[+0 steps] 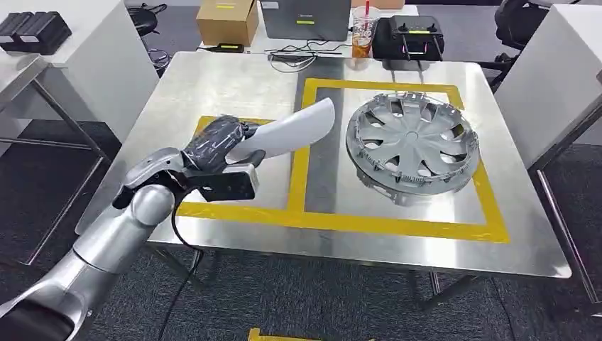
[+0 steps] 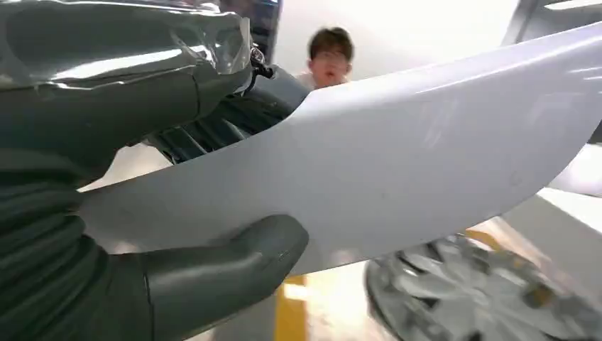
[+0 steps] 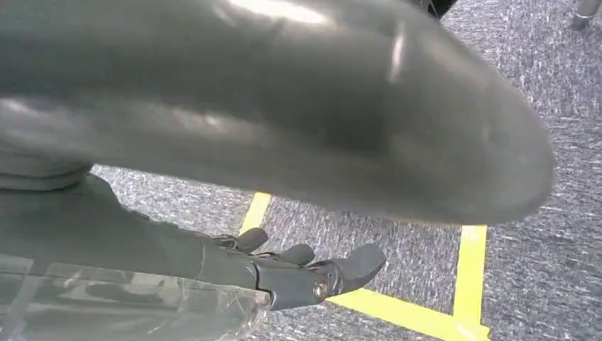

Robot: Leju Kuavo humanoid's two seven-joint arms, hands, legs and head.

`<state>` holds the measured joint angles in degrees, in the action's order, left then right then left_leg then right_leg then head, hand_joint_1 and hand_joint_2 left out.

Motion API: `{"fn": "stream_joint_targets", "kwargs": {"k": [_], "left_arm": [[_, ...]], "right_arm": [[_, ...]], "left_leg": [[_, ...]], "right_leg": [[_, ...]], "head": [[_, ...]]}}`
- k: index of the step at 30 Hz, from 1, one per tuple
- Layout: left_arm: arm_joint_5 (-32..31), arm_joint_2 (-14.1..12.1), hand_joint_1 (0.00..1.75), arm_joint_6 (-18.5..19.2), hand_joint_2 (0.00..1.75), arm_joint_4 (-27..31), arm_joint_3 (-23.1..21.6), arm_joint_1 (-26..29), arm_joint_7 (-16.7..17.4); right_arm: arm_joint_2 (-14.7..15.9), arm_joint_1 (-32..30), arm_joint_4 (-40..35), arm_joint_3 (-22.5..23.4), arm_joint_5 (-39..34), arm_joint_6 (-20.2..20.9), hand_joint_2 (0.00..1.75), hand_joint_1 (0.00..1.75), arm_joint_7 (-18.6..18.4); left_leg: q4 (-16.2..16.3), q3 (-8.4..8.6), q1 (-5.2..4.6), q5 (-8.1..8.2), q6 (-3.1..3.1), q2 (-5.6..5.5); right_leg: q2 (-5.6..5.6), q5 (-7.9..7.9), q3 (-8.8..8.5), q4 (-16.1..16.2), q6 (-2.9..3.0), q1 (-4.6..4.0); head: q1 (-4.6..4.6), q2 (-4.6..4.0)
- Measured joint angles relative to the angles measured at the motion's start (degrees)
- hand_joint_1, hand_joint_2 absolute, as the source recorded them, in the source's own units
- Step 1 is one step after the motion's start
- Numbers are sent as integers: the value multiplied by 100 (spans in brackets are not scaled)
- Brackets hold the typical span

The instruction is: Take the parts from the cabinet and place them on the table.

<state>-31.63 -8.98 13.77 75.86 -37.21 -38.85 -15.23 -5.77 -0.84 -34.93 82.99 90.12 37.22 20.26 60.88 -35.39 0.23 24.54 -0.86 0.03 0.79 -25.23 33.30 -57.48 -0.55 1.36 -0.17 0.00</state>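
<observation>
My left hand grips a long white curved panel and holds it above the left yellow-taped square of the steel table. In the left wrist view the panel runs across the picture, with my thumb under it and my fingers over it. A stack of silver hubcaps lies in the right taped square, and shows under the panel as hubcaps in the wrist view. My right hand hangs over grey carpet, its fingers loosely extended with nothing in them.
Beyond the table's far edge stand a cardboard box, a drink cup with a straw and a black case. White tables flank both sides. A person appears behind the panel. Yellow floor tape lies below my right hand.
</observation>
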Motion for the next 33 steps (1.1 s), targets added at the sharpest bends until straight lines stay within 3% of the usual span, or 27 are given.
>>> {"fn": "stream_joint_targets", "kwargs": {"k": [1,4,5,6,7,9,10,11,12,13,15,16,17,20,21,22,24,25,26,27,28,30,31,32,33], "left_arm": [[-111,-6,175,-11,175,-107,66,-12,2],[-330,-33,175,-44,175,-411,204,29,-68],[-343,-55,175,-52,175,-470,234,38,-81],[-362,-57,175,-57,175,-505,265,45,-85],[-369,-48,175,-61,175,-544,291,28,-90],[-382,-44,175,-70,175,-614,300,35,-92],[-388,-44,175,-70,175,-645,300,60,-92],[-391,-39,175,-70,175,-673,300,94,-92],[-393,-37,175,-70,175,-697,300,110,-92],[-395,-37,175,-70,175,-719,302,112,-92],[-411,-33,175,-68,175,-736,317,106,-90],[-450,-33,175,-50,175,-747,328,105,-74],[-517,-41,175,-35,175,-774,341,106,-70],[-760,-35,175,-67,175,-985,315,168,-179],[-849,-35,175,-107,175,-1066,304,203,-234],[-929,-26,175,-157,175,-1158,287,237,-280],[-1038,-4,175,-249,175,-1344,256,302,-330],[-1062,20,175,-271,175,-1461,215,376,-345],[-1101,40,175,-295,175,-1532,182,455,-356],[-1125,57,175,-308,175,-1589,149,516,-361],[-1165,75,175,-317,175,-1639,118,550,-361],[-1235,123,175,-350,175,-1713,62,564,-361],[-1274,142,175,-367,175,-1744,35,559,-359],[-1313,171,175,-378,175,-1779,9,555,-345],[-1372,214,175,-391,175,-1829,-32,558,-315]], "right_arm": [[-17,2,0,0,-2,0,0,0,0],[-28,2,0,0,-2,-7,0,0,0],[-37,1,0,0,0,-7,0,0,0],[-37,-3,0,0,0,-7,0,0,0],[-37,-1,0,0,-2,-7,0,0,0],[-26,12,0,0,-2,-15,0,0,0],[-24,12,0,0,-2,-17,0,0,0],[-26,8,0,0,0,-17,0,0,0],[-28,1,0,0,0,-20,0,0,0],[-28,-4,0,0,0,-20,0,0,0],[-11,5,0,0,-2,-26,0,0,0],[-6,10,0,0,-2,-31,0,0,0],[-4,18,0,0,-2,-48,0,0,0],[20,27,72,-11,-2,-236,0,0,0],[31,29,148,-28,-2,-316,0,0,0],[79,38,210,-44,-2,-398,0,0,0],[142,61,341,-66,-2,-494,0,0,11],[172,64,430,-92,-2,-531,0,0,24],[217,62,477,-109,-2,-544,0,0,35],[230,63,534,-133,-2,-553,0,0,37],[265,64,577,-151,-2,-573,0,0,37],[300,78,678,-190,-2,-638,0,0,35],[308,88,726,-214,-2,-658,0,0,35],[326,108,774,-238,-2,-682,0,0,35],[356,121,832,-264,-2,-721,0,0,28]], "left_leg": [[-230,134,-27,77,-35,-17],[-270,124,-65,61,-54,-9],[-324,136,-65,27,-101,-8],[-406,185,4,-30,-148,8],[-432,189,-8,-49,-185,4],[-432,175,-22,-53,-201,1],[-430,169,-31,-52,-204,2],[-429,168,-39,-52,-205,2],[-427,169,-40,-52,-204,1],[-420,169,-39,-51,-203,-3],[-391,170,-38,-39,-184,-5],[-355,146,-65,-17,-152,-5],[-331,125,-91,-3,-126,-6],[-344,131,-77,-14,-64,-3],[-311,98,-65,24,-34,-5],[-160,35,-59,143,12,-9],[573,-298,-16,537,72,-9],[1157,-575,4,768,100,-8],[1472,-735,19,836,112,-8],[1489,-757,32,775,113,-8],[1251,-655,40,604,107,-7],[164,-114,40,69,64,-9],[-252,83,31,-9,31,-18],[-327,172,-11,49,22,-17],[-308,135,-24,41,4,-18]], "right_leg": [[4,3,16,-1,-9,-23],[5,40,63,17,-69,-17],[5,47,50,41,-114,-33],[-13,7,103,-14,-126,-18],[-23,-115,191,-217,-103,-39],[-25,-475,611,-1101,-44,-34],[-24,-622,827,-1547,-41,-35],[-26,-672,970,-1828,-67,-33],[-27,-617,944,-1760,-106,-31],[-30,-464,776,-1426,-161,-30],[-58,-70,236,-358,-242,-27],[-87,-28,68,26,-187,-38],[-74,12,33,35,-123,-46],[-66,21,43,25,-40,-66],[-64,40,24,47,-8,10],[-58,37,20,47,10,8],[-54,36,22,46,38,4],[-51,35,26,44,39,0],[-50,34,26,43,38,0],[-46,33,25,42,38,1],[-42,32,22,41,37,1],[-35,30,4,41,33,-1],[-35,31,4,45,29,0],[-34,32,42,35,0,-55],[-32,48,64,39,-38,-33]], "head": [[13,0],[2,0],[0,2],[4,2],[15,0],[24,0],[24,0],[26,0],[24,0],[28,2],[26,2],[28,2],[11,2],[13,0],[15,2],[2,0],[-13,0],[-13,0],[-15,0],[-15,0],[-15,0],[-15,0],[-13,0],[-11,0],[-11,0]]}}
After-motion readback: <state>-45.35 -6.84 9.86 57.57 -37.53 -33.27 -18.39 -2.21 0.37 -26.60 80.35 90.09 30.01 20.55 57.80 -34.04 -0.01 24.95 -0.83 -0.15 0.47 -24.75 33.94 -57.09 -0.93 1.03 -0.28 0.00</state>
